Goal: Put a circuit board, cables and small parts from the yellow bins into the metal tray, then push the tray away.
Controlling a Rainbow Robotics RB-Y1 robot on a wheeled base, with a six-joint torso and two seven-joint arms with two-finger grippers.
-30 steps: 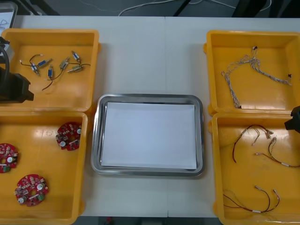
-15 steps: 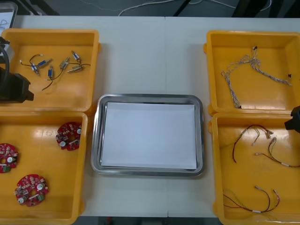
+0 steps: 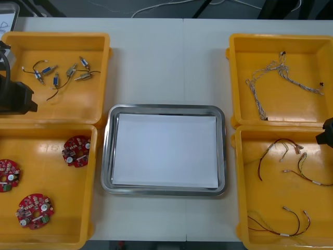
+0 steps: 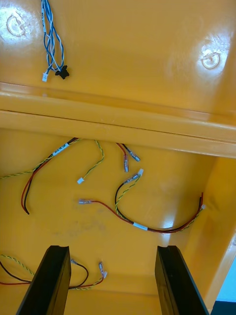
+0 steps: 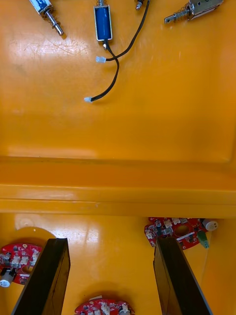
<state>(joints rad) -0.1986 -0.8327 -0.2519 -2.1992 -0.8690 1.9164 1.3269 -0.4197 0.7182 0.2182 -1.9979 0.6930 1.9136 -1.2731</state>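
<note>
The left fingers (image 5: 46,275) stand apart, released, gripping nothing, over round red circuit boards (image 5: 174,232) in a yellow bin (image 5: 108,256). The right fingers (image 4: 46,280), likewise spread, hang above red and yellow cables (image 4: 142,226). The shiny metal tray (image 3: 165,108), white inside, lies between the bins on the light tabletop (image 3: 156,62).
</note>
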